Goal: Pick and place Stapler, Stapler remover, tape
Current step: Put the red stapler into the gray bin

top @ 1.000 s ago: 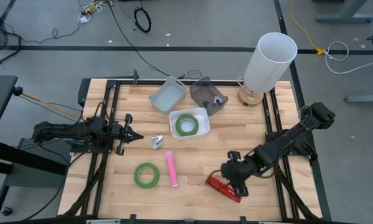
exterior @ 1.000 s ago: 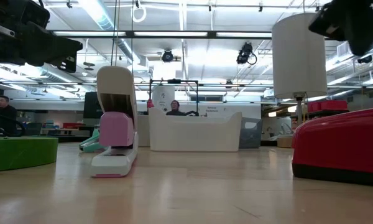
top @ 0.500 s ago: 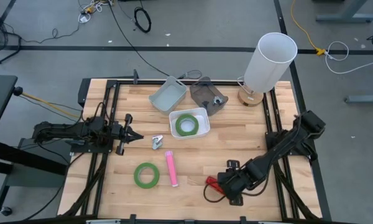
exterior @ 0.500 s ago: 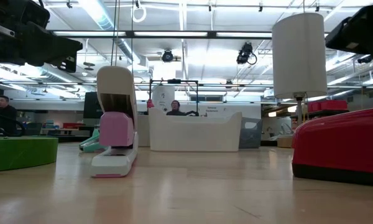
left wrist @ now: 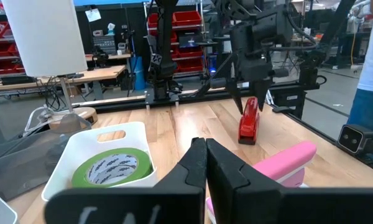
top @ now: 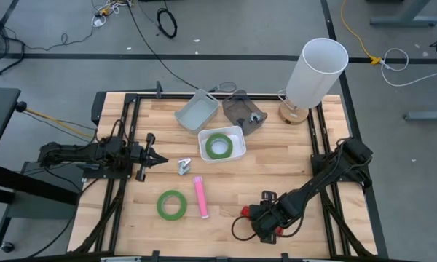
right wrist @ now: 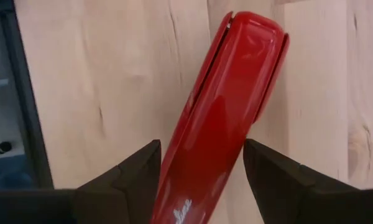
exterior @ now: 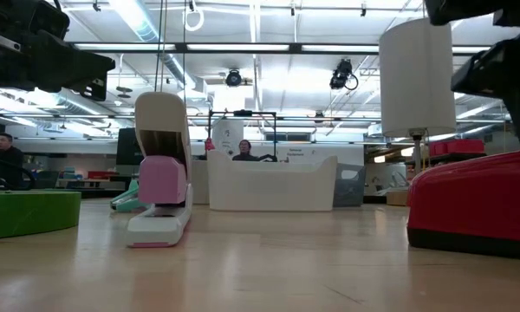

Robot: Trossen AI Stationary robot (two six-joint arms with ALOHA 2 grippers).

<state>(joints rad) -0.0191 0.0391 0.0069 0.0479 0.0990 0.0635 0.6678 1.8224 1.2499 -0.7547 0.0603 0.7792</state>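
Even, bright overhead light in the high view; wooden table (top: 226, 182) shows only faint shadows. Low view: ceiling strip lights glare w/ blown-out white across the upper frame; foreground glossy red stapler (exterior: 481, 204) soft, out of focus. Right wrist view: pale sheen runs along the stapler's top, centre frame.

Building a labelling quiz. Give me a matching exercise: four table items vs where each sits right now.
Items:
1. red stapler
2. pink stapler
3. green tape
4. second green tape

Places:
A. bare wood, beside the pink stapler
B. inside the white bin
C. between the right hand's open fingers
D. mid-table, below the staple remover in the high view

Pairs: 1-C, 2-D, 3-B, 4-A
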